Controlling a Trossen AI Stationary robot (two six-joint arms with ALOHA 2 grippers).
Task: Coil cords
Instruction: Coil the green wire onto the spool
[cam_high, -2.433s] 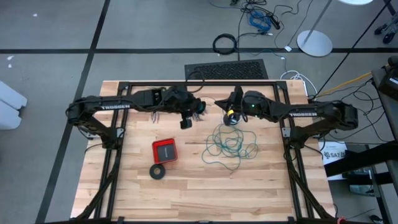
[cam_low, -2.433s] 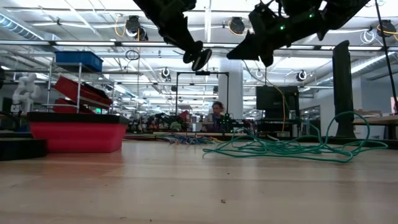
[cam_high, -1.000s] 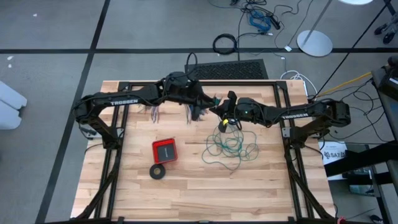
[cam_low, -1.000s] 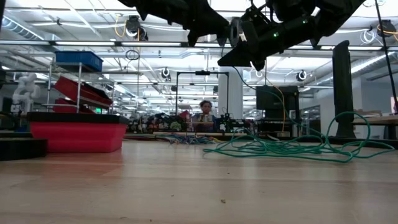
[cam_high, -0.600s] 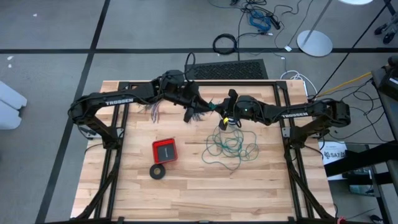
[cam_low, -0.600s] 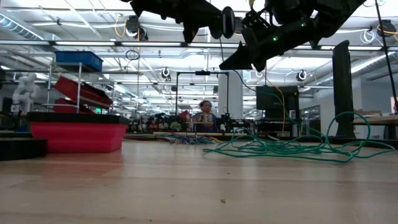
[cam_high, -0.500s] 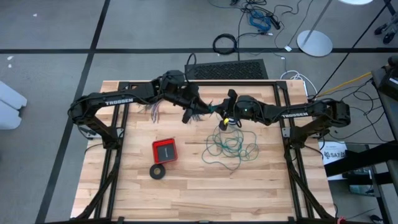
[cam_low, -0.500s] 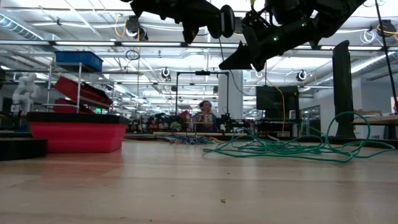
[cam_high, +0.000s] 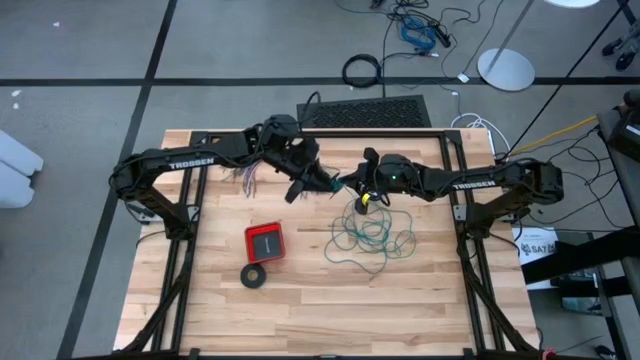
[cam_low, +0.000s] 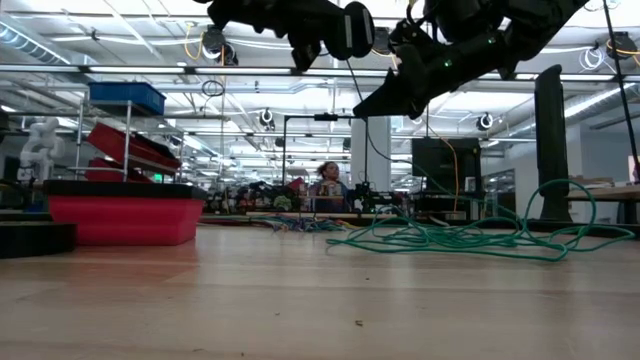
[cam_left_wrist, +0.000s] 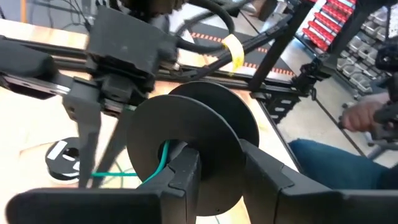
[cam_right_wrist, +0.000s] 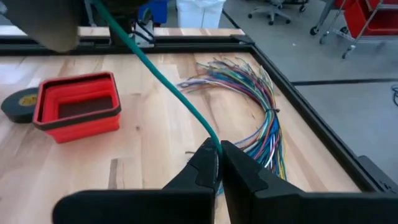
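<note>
Up high over the pale wooden tabletop (cam_high: 300, 300), left tool (cam_left_wrist: 214, 177) clamped on a flat black round spool (cam_left_wrist: 193, 146), smooth and matte, thin green wire (cam_right_wrist: 163, 79) running off it. Right tool (cam_right_wrist: 219, 163) pinched shut on that same taut strand at frame centre in the high view. Rest of the wire lying in a loose tangle (cam_high: 370, 235) just right of centre. Soft-walled red square tray (cam_high: 265, 243) and black tape ring (cam_high: 254, 276) lower left; fanned coloured wires (cam_right_wrist: 258, 112) beyond.
</note>
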